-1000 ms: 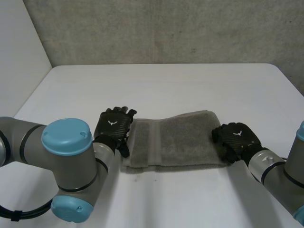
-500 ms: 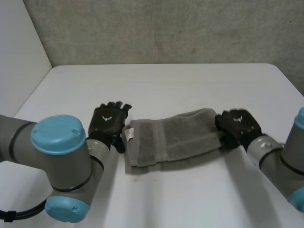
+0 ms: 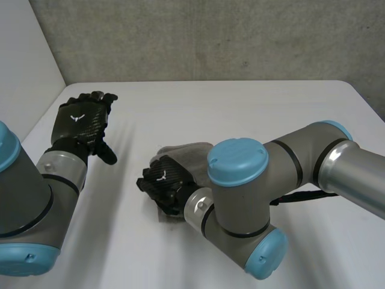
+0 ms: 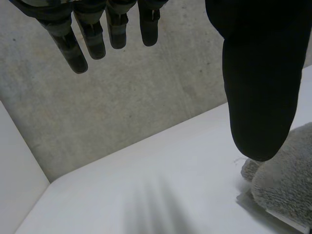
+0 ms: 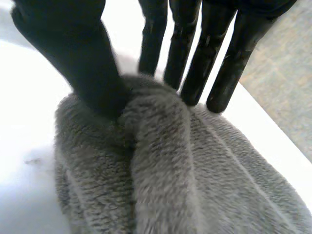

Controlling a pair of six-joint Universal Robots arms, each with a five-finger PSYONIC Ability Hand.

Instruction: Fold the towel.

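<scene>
Folding looks to be mid-stroke: the right hand (image 3: 163, 180) is down on the towel (image 3: 186, 153), which sits bunched on the table (image 3: 240, 108) around its middle and a little toward the robot's edge, and the right arm reaches across the table from its right side so that its joints cover much of the cloth in the head view. In the right wrist view that hand (image 5: 73, 53) pinches a raised ridge of the towel (image 5: 161, 180) between its thumb and its straight fingers (image 5: 187, 58), so it is gripping the cloth, at what seems to be a doubled edge rather than a single layer. The left hand (image 3: 81, 123) hangs above the table's left side, well apart from the towel, its fingers (image 4: 97, 34) straight and spread and holding nothing, with the thumb (image 4: 258, 87) standing clear of the cloth (image 4: 285, 180) below it. My reading is that one end is being laid over the other; the next move calls for setting the held part down flat with its edge lined up on the layer beneath, then letting go without dragging it, and the free hand could press the stack smooth. The towel is grey, thick and fluffy, with rounded folds and a stitched band, and it now looks lumpy rather than squared
</scene>
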